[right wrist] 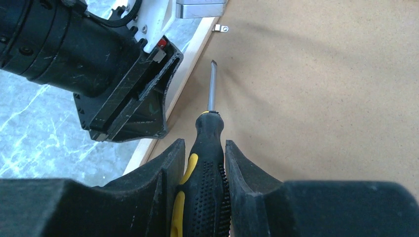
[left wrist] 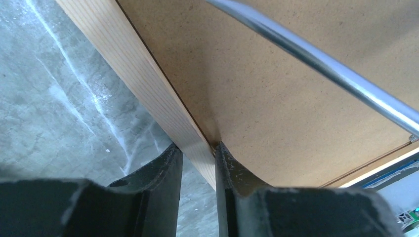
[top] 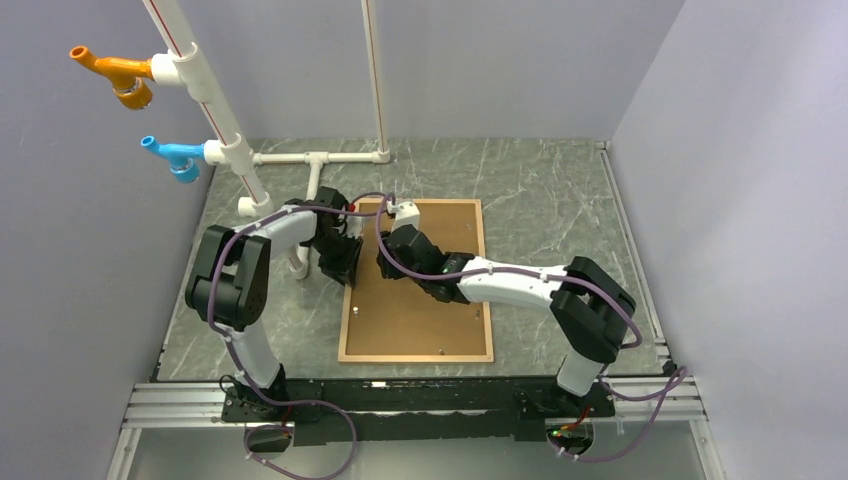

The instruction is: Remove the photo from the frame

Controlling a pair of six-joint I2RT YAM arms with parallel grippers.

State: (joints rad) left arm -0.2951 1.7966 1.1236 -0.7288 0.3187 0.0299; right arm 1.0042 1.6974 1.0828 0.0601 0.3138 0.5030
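The frame (top: 415, 357) lies face down on the grey table, thin light-wood moulding (left wrist: 123, 64) around a plain brown board back (top: 420, 320). The photo's printed side is hidden. My left gripper (left wrist: 195, 145) straddles the left moulding near its middle. Its right finger (left wrist: 225, 163) rests at the seam with the brown back, and its left finger sits just outside the outer edge, open. My right gripper (right wrist: 204, 142) is shut on a black-and-yellow screwdriver (right wrist: 210, 168). The blade tip (right wrist: 213, 61) hovers over the brown back beside the left gripper (right wrist: 133, 98).
A white pipe structure (top: 315, 160) stands at the back left, with orange (top: 115, 72) and blue (top: 172, 155) fittings. A small metal tab (right wrist: 221, 28) sits at the moulding's inner edge. Another tab (top: 357, 310) lies on the back. Walls close in both sides.
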